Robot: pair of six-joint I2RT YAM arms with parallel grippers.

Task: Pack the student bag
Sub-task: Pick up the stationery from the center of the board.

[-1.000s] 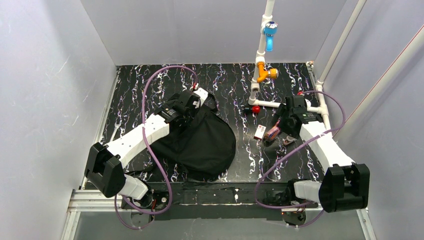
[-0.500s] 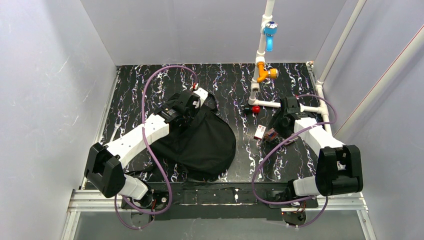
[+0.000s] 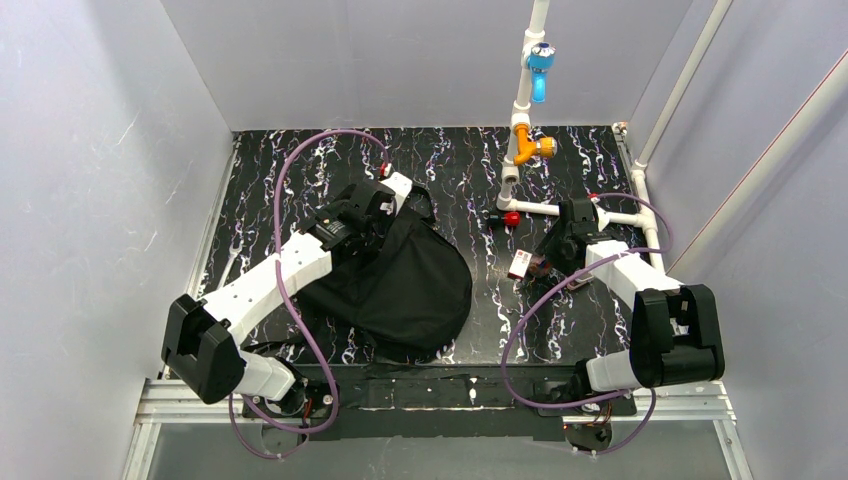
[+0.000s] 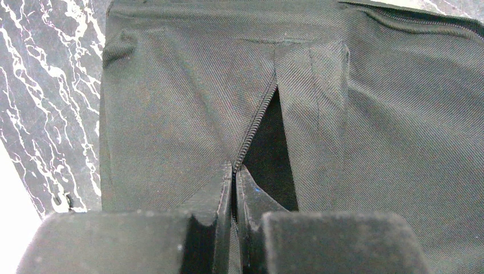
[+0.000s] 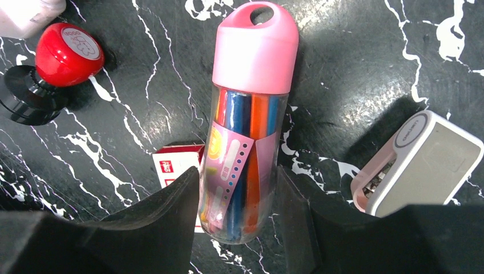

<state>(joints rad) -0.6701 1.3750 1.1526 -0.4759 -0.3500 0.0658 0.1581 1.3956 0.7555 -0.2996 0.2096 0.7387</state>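
1. Where the zip parts, the bag (image 4: 171, 114) shows only darkness inside. The left hand (image 4: 234, 171) is closed, its fingers pinching the fabric at the zip's edge.
2. Seen from above, the bag lies left of centre on the worktop (image 3: 300, 165), its far end hidden under the left arm.
3. The right hand (image 5: 237, 174) straddles a clear tube (image 5: 251, 114) with a pink cap, which lies on the worktop. A finger stands at each side; whether they clamp it or only flank it cannot be told.
4. A red box (image 5: 174, 162) is half hidden under the tube and a finger; its print is too small to read.
5. Just right of the tube, a grey case (image 5: 425, 162) has its lower edge cut off by the hand.
6. A red knob (image 5: 65, 54) sits at upper left; the white thing (image 5: 28, 8) beside it runs out of frame.
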